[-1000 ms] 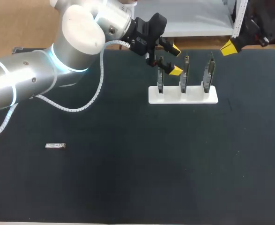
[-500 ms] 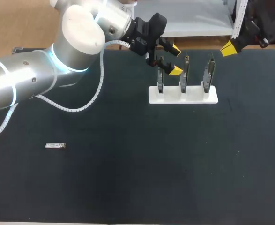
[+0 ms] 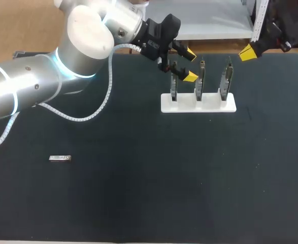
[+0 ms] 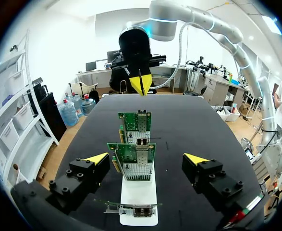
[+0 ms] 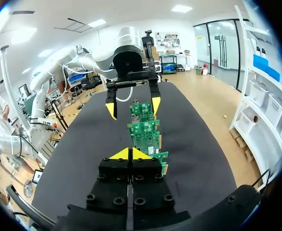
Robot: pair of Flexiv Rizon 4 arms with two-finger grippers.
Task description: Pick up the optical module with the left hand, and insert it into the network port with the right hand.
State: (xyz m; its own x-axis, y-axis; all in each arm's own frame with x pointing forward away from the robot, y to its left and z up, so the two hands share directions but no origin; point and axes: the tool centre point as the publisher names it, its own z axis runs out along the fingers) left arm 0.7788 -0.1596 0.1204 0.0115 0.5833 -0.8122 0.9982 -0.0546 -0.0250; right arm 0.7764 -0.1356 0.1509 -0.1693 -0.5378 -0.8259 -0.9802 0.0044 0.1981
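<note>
As we judge it, nothing of the task is done yet. The optical module (image 3: 60,158) lies flat on the counter (image 3: 149,203), towards our left and well apart from both arms. Our left arm (image 3: 34,86) is at the far side, its jaws wide open and empty, close by the end one of three network cards (image 3: 198,84) that stand upright in a white stand (image 3: 198,104). Our right arm (image 3: 286,25) hangs past the stand's other end, its jaws closed on nothing. All is left to do: the left arm must fetch and lift the module and hand it over, and the right must seat it in a network port (image 4: 141,155).
</note>
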